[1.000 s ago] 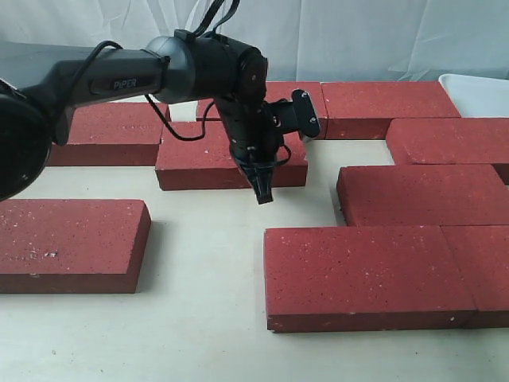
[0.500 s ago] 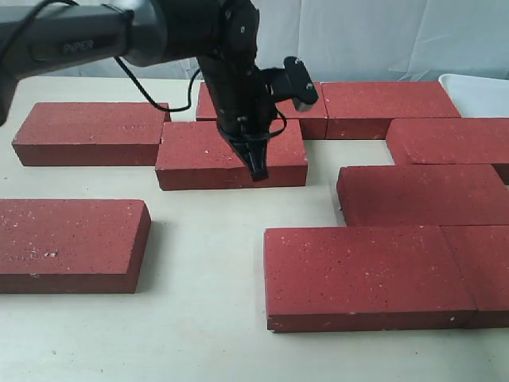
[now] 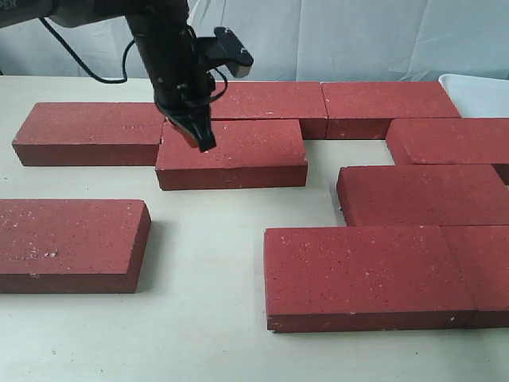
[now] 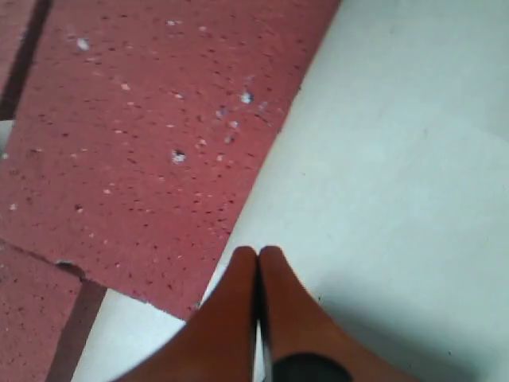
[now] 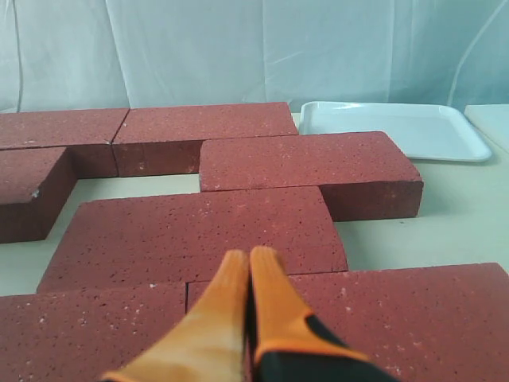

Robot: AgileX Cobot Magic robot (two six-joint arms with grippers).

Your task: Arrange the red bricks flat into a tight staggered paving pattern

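Note:
Several red bricks lie flat on the pale table. One loose brick (image 3: 238, 151) (image 4: 159, 135) sits left of centre, in front of the back row (image 3: 270, 102). My left gripper (image 3: 203, 140) (image 4: 258, 255) hangs shut and empty near that brick's left end, its fingertips pointing down by the brick's edge. More bricks lie close together at the right (image 3: 421, 195) and front (image 3: 366, 274); single ones lie at back left (image 3: 91, 131) and front left (image 3: 71, 243). My right gripper (image 5: 249, 259), shut and empty, hovers over packed bricks (image 5: 199, 231); the exterior view does not show it.
A white tray (image 3: 477, 89) (image 5: 398, 127) stands at the back right corner, beside the bricks. A light curtain closes off the back. A gap of bare table (image 3: 207, 263) runs between the front left brick and the front centre brick.
My left arm has swung left and up, carrying the shut gripper from in front of the loose brick's right part to its left end. No brick has moved.

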